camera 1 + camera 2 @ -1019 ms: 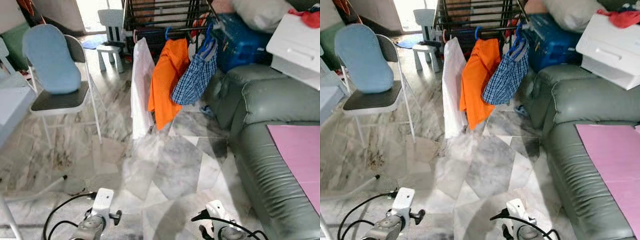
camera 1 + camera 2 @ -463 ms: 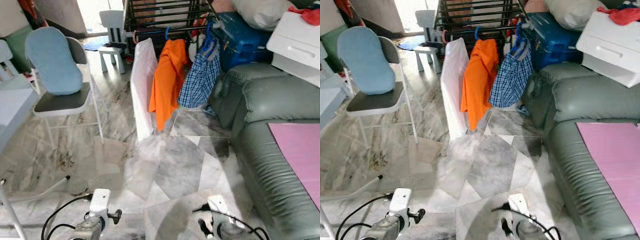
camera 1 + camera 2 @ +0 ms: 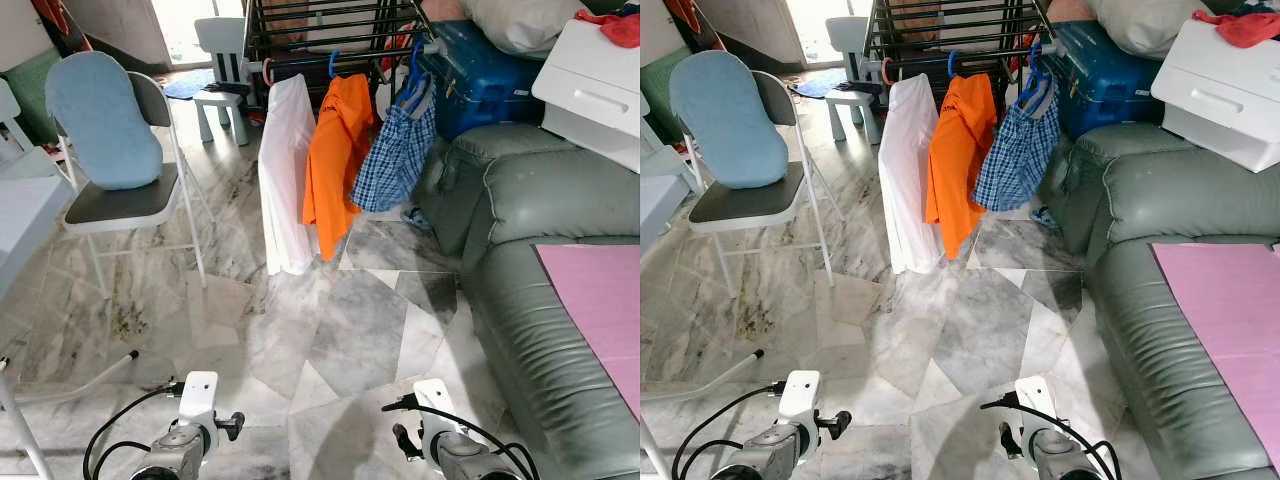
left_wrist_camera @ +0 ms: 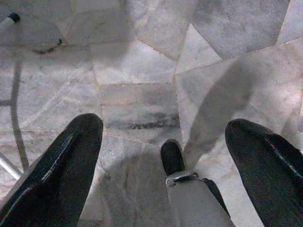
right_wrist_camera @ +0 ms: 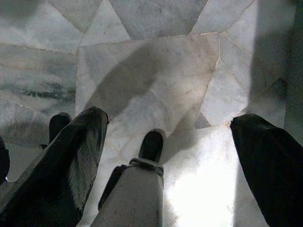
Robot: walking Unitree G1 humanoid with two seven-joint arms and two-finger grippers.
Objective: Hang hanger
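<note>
Orange shirt [image 3: 335,160] hangs on rack [image 3: 330,30] (blue hanger [image 3: 334,66]).

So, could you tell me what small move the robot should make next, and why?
Probably step forward toward the drying rack: both end effectors, left and right, hang open and empty over the marble floor, and the hung clothes are beyond them.
</note>
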